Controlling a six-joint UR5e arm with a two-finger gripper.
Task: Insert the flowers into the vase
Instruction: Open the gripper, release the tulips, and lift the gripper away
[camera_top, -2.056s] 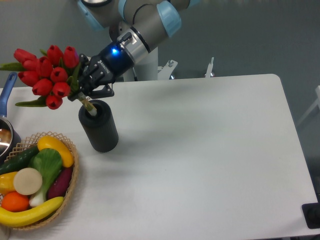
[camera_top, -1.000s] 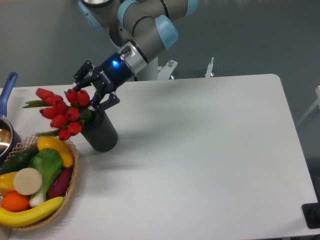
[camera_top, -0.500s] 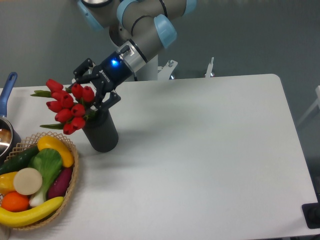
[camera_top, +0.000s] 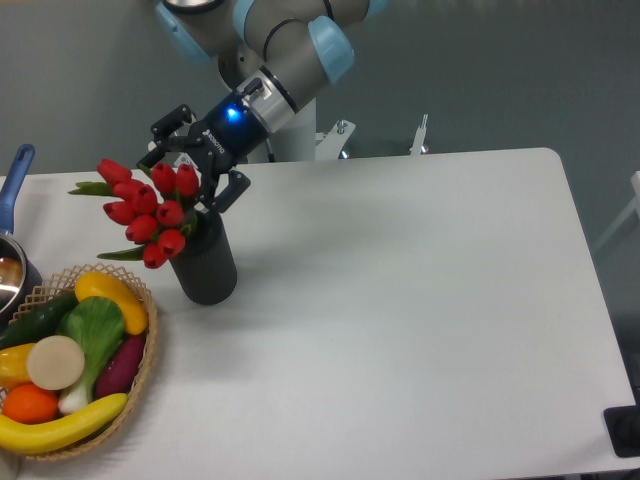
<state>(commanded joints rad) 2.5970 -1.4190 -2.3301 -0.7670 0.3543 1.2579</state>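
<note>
Judging from how things lie, you are nearly done; the flowers (camera_top: 148, 213) stand in the vase (camera_top: 203, 263), leaning left; the gripper (camera_top: 196, 167), fingers spread wide, holds nothing, leaving only withdrawal.

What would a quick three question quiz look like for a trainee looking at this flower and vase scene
1. True or false: the tulips stand upright in the vase.
2. Are the jaws of the gripper open or shut?
3. What sits at the table's front left corner: A a basket of vegetables, B a kettle, C a book?

Key
1. False; the bunch leans left out of the mouth.
2. Open, above the vase, holding nothing.
3. A.
</note>
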